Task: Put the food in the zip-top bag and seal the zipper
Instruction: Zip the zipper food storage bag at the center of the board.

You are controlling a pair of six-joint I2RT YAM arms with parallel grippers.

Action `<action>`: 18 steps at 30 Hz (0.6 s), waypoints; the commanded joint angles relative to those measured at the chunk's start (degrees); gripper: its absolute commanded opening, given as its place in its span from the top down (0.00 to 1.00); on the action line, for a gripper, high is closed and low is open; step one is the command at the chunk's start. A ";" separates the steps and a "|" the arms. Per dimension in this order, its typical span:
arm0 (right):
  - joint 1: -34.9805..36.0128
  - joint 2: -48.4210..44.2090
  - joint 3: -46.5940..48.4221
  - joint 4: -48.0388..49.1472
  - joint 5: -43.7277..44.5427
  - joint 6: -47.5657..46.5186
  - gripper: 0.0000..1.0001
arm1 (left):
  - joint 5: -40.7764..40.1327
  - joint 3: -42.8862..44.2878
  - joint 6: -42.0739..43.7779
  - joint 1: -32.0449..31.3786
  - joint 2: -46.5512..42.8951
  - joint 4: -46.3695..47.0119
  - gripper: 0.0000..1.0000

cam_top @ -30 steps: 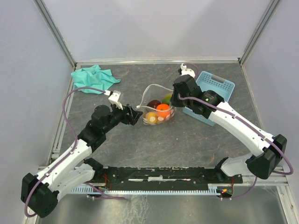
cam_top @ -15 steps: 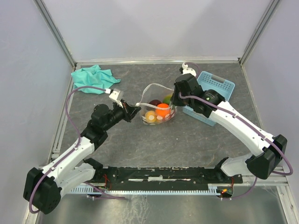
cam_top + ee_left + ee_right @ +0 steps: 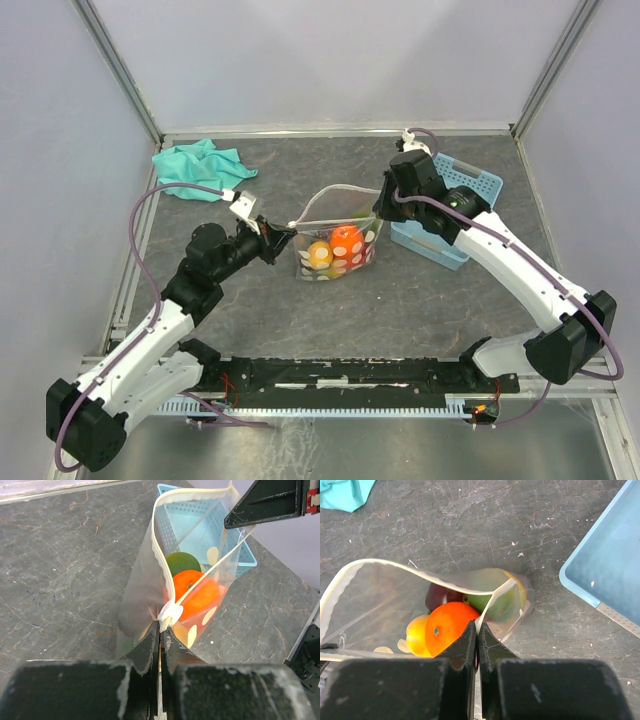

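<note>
The clear dotted zip-top bag (image 3: 352, 215) hangs upright between my two grippers, mouth open at the top. The food lies inside it: an orange fruit (image 3: 447, 625), a yellow one (image 3: 417, 632), a green one (image 3: 487, 602) and a dark maroon one (image 3: 439, 596). My left gripper (image 3: 161, 626) is shut on the end of the zipper (image 3: 156, 545), right at its white slider (image 3: 171, 614). My right gripper (image 3: 477, 626) is shut on the opposite end of the bag's rim. In the top view the left gripper (image 3: 291, 227) and the right gripper (image 3: 378, 212) hold the mouth stretched.
A light-blue perforated basket (image 3: 455, 200) sits just right of the bag, under the right arm. A teal cloth (image 3: 200, 165) lies crumpled at the back left. Grey walls and metal rails border the dark table.
The left gripper has closed on the zipper end. The right gripper has pulled to the right, so the bag has gone from slumped on the table to upright and stretched.
</note>
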 commanded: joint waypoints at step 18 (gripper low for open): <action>-6.42 -6.82 5.67 -4.12 -27.54 -57.49 0.07 | 1.96 7.68 13.01 0.54 -2.90 -7.66 0.97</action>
